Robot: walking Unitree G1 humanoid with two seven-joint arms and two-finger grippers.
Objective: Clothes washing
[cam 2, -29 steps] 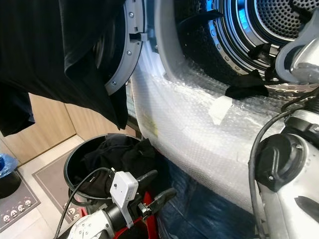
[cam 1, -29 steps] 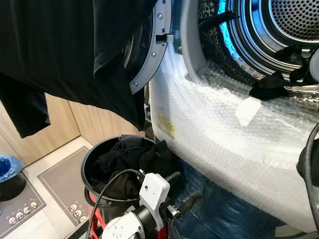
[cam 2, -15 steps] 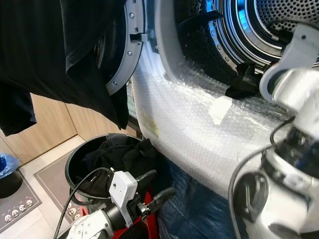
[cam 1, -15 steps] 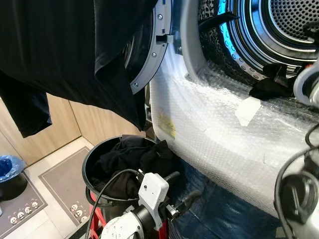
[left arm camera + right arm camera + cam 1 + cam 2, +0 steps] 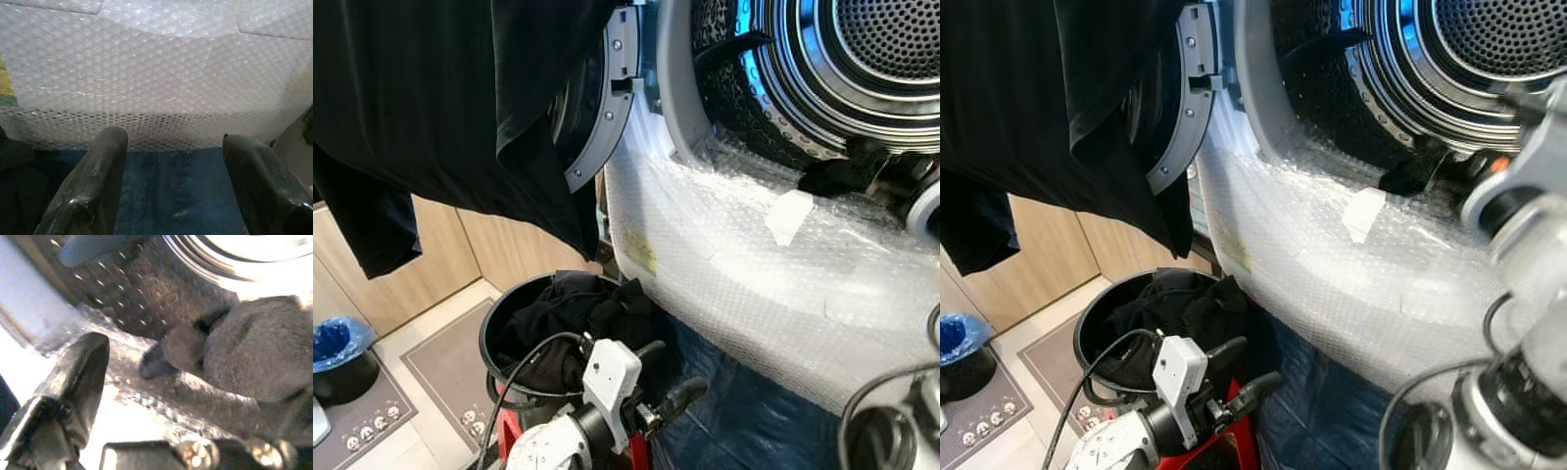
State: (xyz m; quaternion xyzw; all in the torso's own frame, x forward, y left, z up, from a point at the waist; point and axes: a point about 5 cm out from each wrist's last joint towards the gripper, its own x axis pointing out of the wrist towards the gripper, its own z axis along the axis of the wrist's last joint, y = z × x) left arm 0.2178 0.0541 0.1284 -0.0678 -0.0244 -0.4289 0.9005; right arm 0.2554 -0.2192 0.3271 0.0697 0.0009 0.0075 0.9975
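Dark crumpled garment lies on the silver washer drum's front lip; right end effector spread beside it, likely to grasp it. Left end effector idles, spread.

Count: one washing machine, front wrapped in bubble wrap, with one open door and one drum. One black bucket held a heap of dark clothes; how many pieces in it was unclear. One dark garment hung over the door. One dark cloth lay at the drum's lip. One piece of tape sat on the wrap. Two floor mats. One blue-lined bin.
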